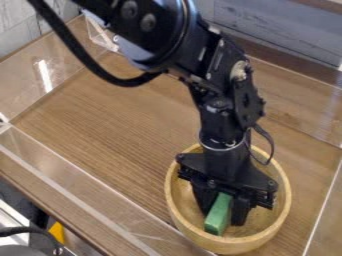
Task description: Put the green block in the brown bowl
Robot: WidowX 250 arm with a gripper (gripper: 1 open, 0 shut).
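Green block (218,213) sits between the fingers of the gripper (227,208), low inside the brown bowl (183,216), its lower end on or just above the bowl's floor. The jaws look spread, though whether they have fully let go I cannot tell. The block's long axis leans steeply, its top toward the wrist. Any retreat probably needs to go straight up, clear of the rim.

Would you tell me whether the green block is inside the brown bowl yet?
Inside: the green block lies within the brown bowl's rim, beneath the gripper.
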